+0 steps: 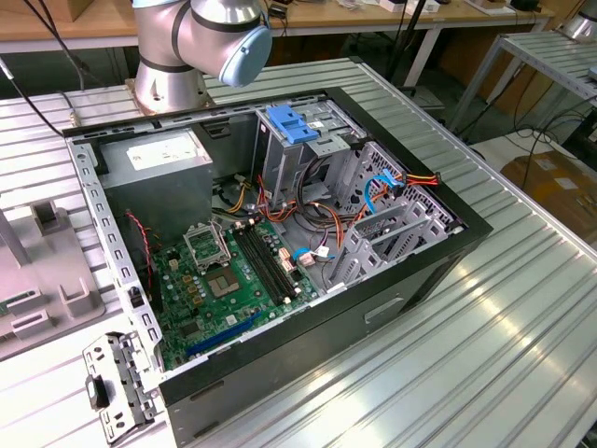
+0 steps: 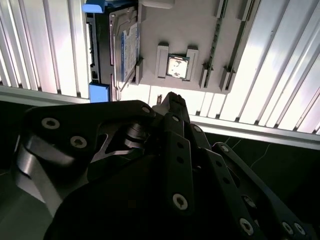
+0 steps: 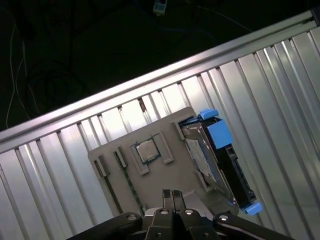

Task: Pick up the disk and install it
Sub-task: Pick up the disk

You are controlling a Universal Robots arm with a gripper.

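Black hand (image 3: 172,194), fingertips pressed together, empty, hangs over grey plastic holder tray (image 3: 165,180). Flat metal disk with light-blue rails (image 3: 205,155) stands on edge at tray's edge, held in its brackets

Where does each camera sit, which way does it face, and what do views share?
Exterior view: off the arm, looking down into the open computer case; the arm's joint shows.
First wrist view: on the arm, looking past the shut gripper at the disk in a grey holder.
Second wrist view: on the arm, gripper body in front, grey holder beyond.
Both wrist views share gripper, disk and grey holder.
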